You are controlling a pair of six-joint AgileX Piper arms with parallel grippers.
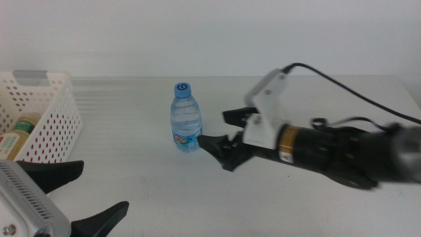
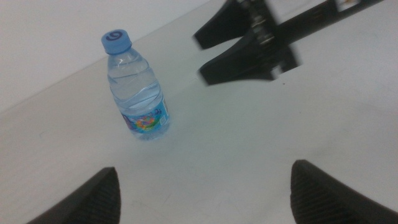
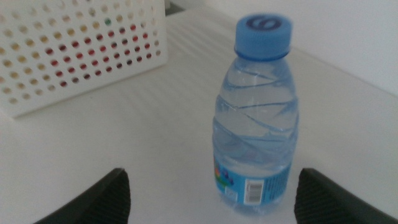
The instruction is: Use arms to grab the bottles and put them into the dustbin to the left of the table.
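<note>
Middle view: water bottle (image 1: 186, 118) upright mid-counter (image 1: 131, 184), right gripper (image 1: 222, 131) wide open just beside it w/ near jaw by the base, so slide fwd to straddle body, close at label height, avoid tipping; left gripper (image 1: 79, 194) open, waiting near basket (image 1: 56, 112).

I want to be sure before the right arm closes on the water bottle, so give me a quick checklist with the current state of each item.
1. Bottle upright on the table: ok.
2. Right gripper open: ok.
3. Bottle between its jaws: not ok, tips just short.
4. Left gripper apart from the bottle: ok.
5. Room in the dustbin: cannot tell.
</note>
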